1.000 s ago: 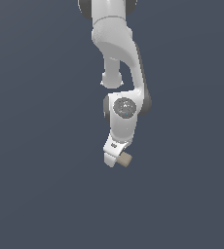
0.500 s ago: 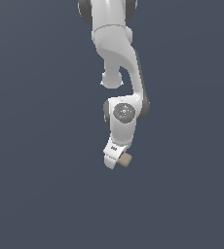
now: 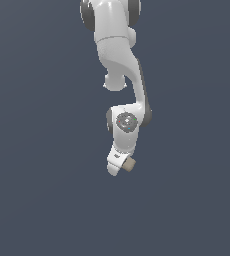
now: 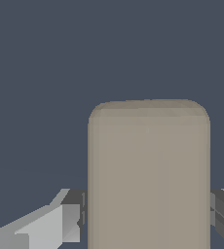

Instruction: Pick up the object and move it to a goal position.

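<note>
The object (image 4: 148,175) is a plain tan block with rounded edges, and it fills much of the wrist view. Both grey fingertips (image 4: 74,214) stand at its two sides, with a gap at the left one, so my gripper (image 4: 150,214) is still open around it. In the exterior view the white arm hangs down from above, and the object (image 3: 130,165) shows as a small tan end sticking out beside the white gripper (image 3: 118,165). No goal mark shows in either view.
A flat dark blue-grey background (image 3: 37,150) surrounds the arm in both views. No other objects or edges show.
The arm's lower end has shifted slightly down in the exterior view. The block is not gripped yet.
</note>
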{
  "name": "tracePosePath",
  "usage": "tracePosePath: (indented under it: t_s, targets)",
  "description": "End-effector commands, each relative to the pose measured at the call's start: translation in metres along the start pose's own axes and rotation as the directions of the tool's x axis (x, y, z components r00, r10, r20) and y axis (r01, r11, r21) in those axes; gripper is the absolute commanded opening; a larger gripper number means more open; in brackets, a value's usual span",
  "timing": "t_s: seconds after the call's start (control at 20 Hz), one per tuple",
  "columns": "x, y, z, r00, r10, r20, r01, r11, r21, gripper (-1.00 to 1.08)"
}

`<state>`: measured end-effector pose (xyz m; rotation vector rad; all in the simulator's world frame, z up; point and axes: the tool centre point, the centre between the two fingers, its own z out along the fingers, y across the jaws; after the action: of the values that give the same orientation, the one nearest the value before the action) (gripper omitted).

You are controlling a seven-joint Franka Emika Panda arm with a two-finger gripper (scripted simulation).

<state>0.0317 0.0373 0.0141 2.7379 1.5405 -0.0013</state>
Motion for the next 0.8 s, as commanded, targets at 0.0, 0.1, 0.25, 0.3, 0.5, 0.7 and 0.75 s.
tracePosePath:
  t_s: [0.0, 0.1, 0.25, 0.3, 0.5, 0.7, 0.75]
  targets:
    - [0.0, 0.0, 0.001, 1.0, 0.0, 0.0, 0.0, 1.0, 0.0, -1.0]
    - [0.0, 0.0, 0.001, 1.0, 0.0, 0.0, 0.0, 1.0, 0.0, -1.0]
    - [0.0, 0.0, 0.001, 1.0, 0.0, 0.0, 0.0, 1.0, 0.0, -1.0]
    - [0.0, 0.0, 0.001, 1.0, 0.0, 0.0, 0.0, 1.0, 0.0, -1.0]
    - [0.001, 0.0, -0.001, 1.0, 0.0, 0.0, 0.0, 1.0, -0.001, -1.0]
    - [0.013, -0.001, -0.006, 1.0, 0.0, 0.0, 0.0, 1.0, -0.001, -1.0]
    - [0.017, -0.001, -0.008, 1.0, 0.0, 0.0, 0.0, 1.0, -0.001, -1.0]
